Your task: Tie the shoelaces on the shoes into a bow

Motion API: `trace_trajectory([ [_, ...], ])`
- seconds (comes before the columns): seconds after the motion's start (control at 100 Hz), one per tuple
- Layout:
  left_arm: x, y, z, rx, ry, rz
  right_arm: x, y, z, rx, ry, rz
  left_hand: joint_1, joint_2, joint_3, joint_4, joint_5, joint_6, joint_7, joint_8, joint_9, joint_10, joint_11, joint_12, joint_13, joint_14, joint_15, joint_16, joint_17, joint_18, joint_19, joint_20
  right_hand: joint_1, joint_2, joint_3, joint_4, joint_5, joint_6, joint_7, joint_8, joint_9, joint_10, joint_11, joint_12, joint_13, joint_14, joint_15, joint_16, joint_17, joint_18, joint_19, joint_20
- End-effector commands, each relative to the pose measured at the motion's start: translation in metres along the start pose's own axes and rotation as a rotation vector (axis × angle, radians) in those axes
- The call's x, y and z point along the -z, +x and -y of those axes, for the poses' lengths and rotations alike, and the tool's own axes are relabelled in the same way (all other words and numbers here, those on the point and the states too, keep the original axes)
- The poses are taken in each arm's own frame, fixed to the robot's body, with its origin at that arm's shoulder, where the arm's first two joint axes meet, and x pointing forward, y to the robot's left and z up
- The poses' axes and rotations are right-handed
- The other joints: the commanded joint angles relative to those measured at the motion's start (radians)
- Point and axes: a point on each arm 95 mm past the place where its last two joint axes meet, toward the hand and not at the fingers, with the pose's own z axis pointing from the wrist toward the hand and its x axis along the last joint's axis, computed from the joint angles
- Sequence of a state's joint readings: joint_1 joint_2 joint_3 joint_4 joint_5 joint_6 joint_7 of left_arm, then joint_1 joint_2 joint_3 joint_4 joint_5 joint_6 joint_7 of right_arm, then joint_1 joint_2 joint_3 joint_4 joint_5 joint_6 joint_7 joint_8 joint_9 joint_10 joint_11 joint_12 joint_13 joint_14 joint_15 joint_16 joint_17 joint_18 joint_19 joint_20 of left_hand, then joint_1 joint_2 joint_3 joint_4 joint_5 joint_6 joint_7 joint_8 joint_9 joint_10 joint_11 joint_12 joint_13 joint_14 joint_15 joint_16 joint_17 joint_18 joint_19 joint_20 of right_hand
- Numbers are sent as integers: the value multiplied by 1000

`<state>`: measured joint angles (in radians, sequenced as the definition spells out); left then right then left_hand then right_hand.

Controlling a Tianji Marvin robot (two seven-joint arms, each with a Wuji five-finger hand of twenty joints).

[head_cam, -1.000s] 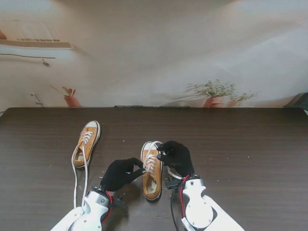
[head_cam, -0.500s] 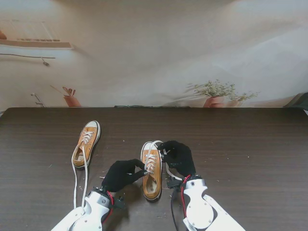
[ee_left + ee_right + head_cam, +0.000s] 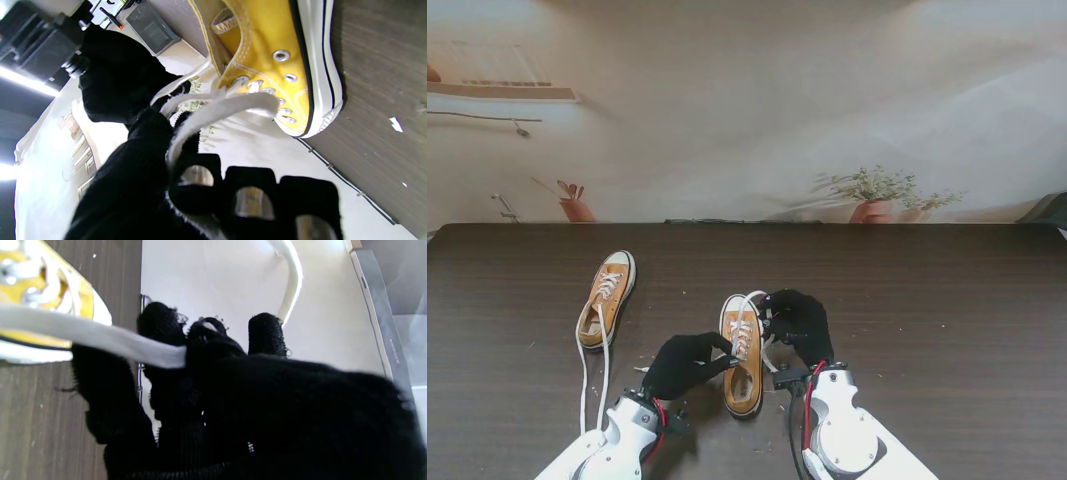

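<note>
A yellow sneaker point(image 3: 744, 375) with white laces lies near me at the table's middle, toe pointing away. My left hand point(image 3: 683, 364), in a black glove, is on its left side, fingers pinched on a white lace point(image 3: 220, 110) drawn from the eyelets. The shoe point(image 3: 280, 63) shows in the upper right of the left wrist view. On the shoe's right side my right hand point(image 3: 800, 324) is closed on the other lace point(image 3: 100, 336), which runs in a slack arc from the shoe point(image 3: 43, 300) into the fingers point(image 3: 160, 326). A second yellow sneaker point(image 3: 607, 297) lies farther left, its laces point(image 3: 584, 385) trailing loose toward me.
The table point(image 3: 947, 320) is dark wood with small white specks. Its far edge meets a pale wall with a plant mural. A loose white lace end point(image 3: 290, 280) curls past my right fingers.
My right hand has drifted slightly right, away from the shoe, keeping its lace. The left hand shifted a little right toward the shoe. Both shoes stay put.
</note>
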<state>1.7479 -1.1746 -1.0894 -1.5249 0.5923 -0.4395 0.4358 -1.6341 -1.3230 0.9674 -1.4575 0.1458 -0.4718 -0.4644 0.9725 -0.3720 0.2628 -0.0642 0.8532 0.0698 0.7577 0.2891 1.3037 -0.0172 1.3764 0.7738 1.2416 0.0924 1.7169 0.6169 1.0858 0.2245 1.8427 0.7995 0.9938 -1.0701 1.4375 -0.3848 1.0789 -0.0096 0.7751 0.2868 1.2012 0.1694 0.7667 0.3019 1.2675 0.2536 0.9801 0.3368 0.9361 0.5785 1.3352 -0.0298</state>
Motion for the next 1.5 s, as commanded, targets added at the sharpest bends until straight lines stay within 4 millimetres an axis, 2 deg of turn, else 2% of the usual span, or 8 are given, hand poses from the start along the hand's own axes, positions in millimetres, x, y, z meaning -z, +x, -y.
trace_trajectory([
  [0.0,0,2,-2,1,-19,-2,4,4,4,-35,22,12,39,36,-34,20,5,7,-1,-18,55,10,23,4,28,17,61,-20,16,-67,251,8,96,-54,100,-15,36,-5,8,32,43,-6,75,44,28,-41,110,25,31,27,61,23],
  [0.05,0,2,-2,2,-20,-1,5,6,5,-55,23,28,39,35,-34,20,4,7,-1,-18,55,10,23,4,28,16,61,-20,16,-66,251,8,99,-55,103,-20,46,-9,4,54,43,-7,95,70,27,-44,148,46,62,28,118,123],
  [0.13,0,2,-2,2,-19,-2,7,7,5,-70,25,57,39,36,-35,20,3,6,-1,-18,55,10,23,4,28,16,61,-20,16,-66,251,8,91,-26,96,-11,59,-22,4,85,40,-16,115,104,30,-42,182,108,128,-29,181,554],
  [0.23,1,2,-2,1,-18,-5,9,7,5,-72,50,91,40,37,-36,20,3,7,-2,-19,55,12,23,4,28,18,61,-20,16,-66,251,8,47,71,83,33,50,-65,13,109,1,-47,174,170,30,-34,267,196,206,-162,440,718],
  [0.48,1,3,-2,3,-16,-7,10,6,3,-14,134,83,41,39,-40,20,1,10,-4,-20,55,12,23,5,28,18,61,-19,16,-65,251,8,-43,240,64,121,139,-162,59,123,-78,-83,313,308,36,-55,621,479,275,-479,759,841],
  [1.14,3,5,-3,0,-51,-41,3,-2,-19,794,231,-280,47,44,-48,20,-2,12,-11,-24,55,12,23,6,28,18,61,-19,16,-63,251,8,-44,342,-21,68,-75,-120,-68,-84,-405,-31,417,398,-84,-95,530,356,236,-360,588,713],
  [1.34,4,8,-7,-6,-73,-54,2,-7,-24,917,246,-256,48,46,-51,20,-2,10,-12,-25,55,12,23,6,28,18,61,-19,16,-63,251,8,-196,324,-31,35,-213,-97,-133,-100,-523,-53,492,399,-45,-284,682,353,264,-563,702,722],
  [1.49,3,9,-9,-7,-82,-56,3,-7,-25,945,231,-252,50,47,-52,20,-2,12,-13,-26,55,12,23,6,28,18,61,-19,16,-63,251,8,-453,434,-144,63,-341,-83,-155,-82,-432,-112,586,517,48,-387,772,377,293,-686,758,868],
])
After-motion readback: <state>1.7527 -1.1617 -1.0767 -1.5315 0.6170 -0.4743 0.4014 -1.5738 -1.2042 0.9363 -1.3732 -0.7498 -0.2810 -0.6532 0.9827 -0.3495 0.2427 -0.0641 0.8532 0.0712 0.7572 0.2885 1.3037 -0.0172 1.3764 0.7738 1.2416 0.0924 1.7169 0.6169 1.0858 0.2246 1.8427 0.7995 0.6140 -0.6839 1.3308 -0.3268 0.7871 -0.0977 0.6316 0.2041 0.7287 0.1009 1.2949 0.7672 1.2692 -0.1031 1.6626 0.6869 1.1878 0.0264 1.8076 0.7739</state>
